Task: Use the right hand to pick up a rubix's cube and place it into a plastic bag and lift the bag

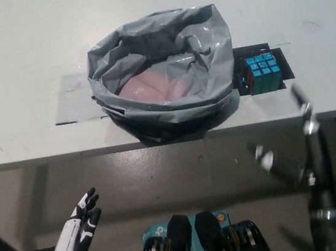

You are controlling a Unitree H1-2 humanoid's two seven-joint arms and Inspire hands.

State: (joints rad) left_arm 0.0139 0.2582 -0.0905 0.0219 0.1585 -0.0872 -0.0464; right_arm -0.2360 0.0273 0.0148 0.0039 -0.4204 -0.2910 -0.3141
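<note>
A Rubik's cube [263,73] with its blue face up sits on the white table [23,58], just right of the bag. The grey plastic bag [161,64] stands wide open near the table's front edge, with a pinkish inside showing. My black right hand [300,161] is raised well above table height, just right of the cube and nearer to me, fingers spread and holding nothing. Low at the lower left, off the table, my white left hand [82,226] rests with its fingers apart.
A dark rectangular patch [284,64] lies under the cube. Clear tape strips [72,101] run left of the bag. The table's front edge [48,158] crosses the picture, with floor below it.
</note>
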